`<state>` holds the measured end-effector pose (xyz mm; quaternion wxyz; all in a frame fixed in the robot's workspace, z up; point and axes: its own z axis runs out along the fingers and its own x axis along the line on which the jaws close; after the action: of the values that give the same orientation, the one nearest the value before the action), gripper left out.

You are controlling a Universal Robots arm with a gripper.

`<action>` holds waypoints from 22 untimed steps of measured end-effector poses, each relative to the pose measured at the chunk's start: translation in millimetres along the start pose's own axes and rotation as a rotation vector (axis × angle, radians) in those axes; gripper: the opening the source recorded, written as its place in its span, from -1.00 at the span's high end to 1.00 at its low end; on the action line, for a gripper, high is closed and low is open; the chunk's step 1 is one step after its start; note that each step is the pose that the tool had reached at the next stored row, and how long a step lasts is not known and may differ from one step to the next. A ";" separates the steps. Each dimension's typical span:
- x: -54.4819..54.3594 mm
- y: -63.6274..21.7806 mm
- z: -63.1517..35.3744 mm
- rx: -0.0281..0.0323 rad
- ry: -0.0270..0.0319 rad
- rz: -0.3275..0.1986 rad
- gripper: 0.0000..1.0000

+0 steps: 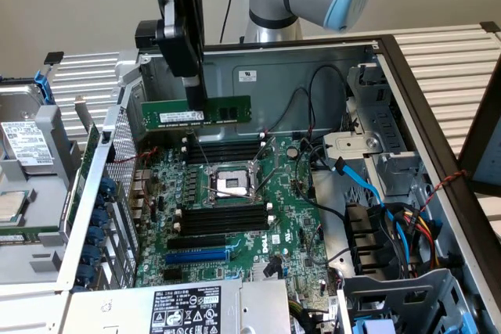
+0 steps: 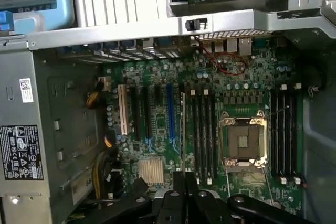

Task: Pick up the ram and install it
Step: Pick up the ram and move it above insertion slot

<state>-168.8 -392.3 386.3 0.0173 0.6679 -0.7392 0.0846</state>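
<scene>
Green ram [image 1: 227,109] clamped in gripper [image 1: 197,99], held clear of the board.

Nearest in the exterior view: power supply [image 1: 186,310] with white label, then blue slot [image 1: 197,256], then near black slots [image 1: 223,218], none of them in contact with the ram. Past the bare socket [image 1: 232,183], far black slots [image 1: 223,150], judged closest below the ram yet apart from it. Ram hanging straight beneath the shut jaws, gripped at its top edge near the middle, long axis level and parallel to the slots, contact edge down. Dark cables [image 1: 301,127] just to the exterior view's right of the far bank, likely the closest snag. Beyond, grey rear wall of the case [image 1: 297,76].
</scene>
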 end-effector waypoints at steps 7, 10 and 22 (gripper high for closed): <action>-10.6 -5.4 -1.0 0.0005 -0.0010 0.000 0.76; -10.9 -6.1 -1.0 0.0017 -0.0076 0.001 0.76; -11.2 -9.4 -0.6 -0.0045 -0.0234 0.002 0.76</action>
<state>-158.3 -382.0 386.3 0.0101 0.6679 -0.7403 0.0751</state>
